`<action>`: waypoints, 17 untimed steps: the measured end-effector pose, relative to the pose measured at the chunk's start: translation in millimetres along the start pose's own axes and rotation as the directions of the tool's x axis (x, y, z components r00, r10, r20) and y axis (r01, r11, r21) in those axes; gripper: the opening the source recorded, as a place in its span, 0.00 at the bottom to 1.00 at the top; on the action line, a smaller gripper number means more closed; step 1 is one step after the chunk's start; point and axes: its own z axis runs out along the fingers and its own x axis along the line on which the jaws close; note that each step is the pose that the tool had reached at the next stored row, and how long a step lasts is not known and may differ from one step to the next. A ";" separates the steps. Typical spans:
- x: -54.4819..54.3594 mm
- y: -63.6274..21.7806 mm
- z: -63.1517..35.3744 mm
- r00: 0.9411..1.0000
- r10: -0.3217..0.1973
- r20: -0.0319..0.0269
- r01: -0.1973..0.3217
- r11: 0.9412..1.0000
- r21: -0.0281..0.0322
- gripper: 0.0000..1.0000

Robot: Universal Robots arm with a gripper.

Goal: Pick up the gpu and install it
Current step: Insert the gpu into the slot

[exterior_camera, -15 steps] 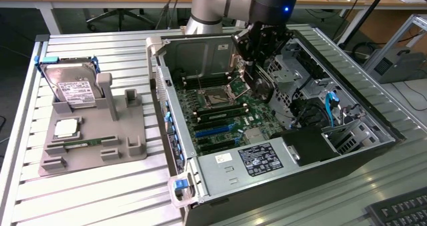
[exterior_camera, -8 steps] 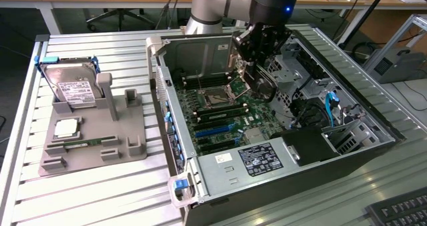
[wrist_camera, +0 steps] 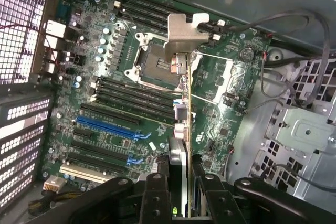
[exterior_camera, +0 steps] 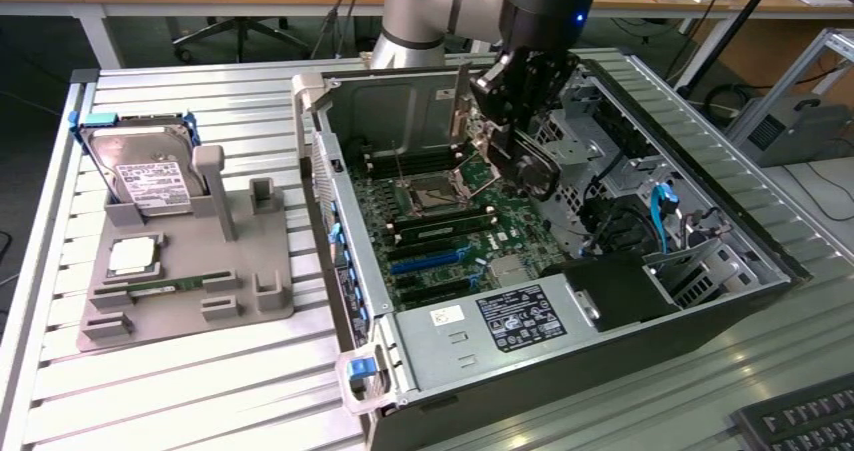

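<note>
The gpu (exterior_camera: 523,159), a dark card with a silvery end bracket (wrist_camera: 184,32), hangs inside the open computer case (exterior_camera: 747,301), above the motherboard (exterior_camera: 441,221). My gripper (exterior_camera: 514,96) is shut on it from above. In the wrist view the card (wrist_camera: 181,124) shows edge-on, running out from between my gripper (wrist_camera: 181,184) fingers over the CPU socket (wrist_camera: 155,61) and memory slots. The blue expansion slots (wrist_camera: 110,125) lie off to one side of the card, apart from it.
On the exterior view's left a grey fixture (exterior_camera: 247,271) holds a hard drive (exterior_camera: 147,171), a CPU (exterior_camera: 134,256) and a memory stick (exterior_camera: 167,288). The power supply (exterior_camera: 501,321), drive cages (wrist_camera: 302,135) and loose cables (exterior_camera: 661,216) crowd the case. A keyboard (exterior_camera: 801,426) lies near the front right.
</note>
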 end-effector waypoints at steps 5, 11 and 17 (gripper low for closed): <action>0.0 0.0 0.2 0.999 -0.052 0.004 0.052 0.999 -0.001 0.27; 0.0 0.0 0.4 0.993 -0.115 0.009 0.115 0.993 -0.003 0.27; 0.0 0.0 0.6 0.987 -0.161 0.013 0.162 0.987 -0.003 0.27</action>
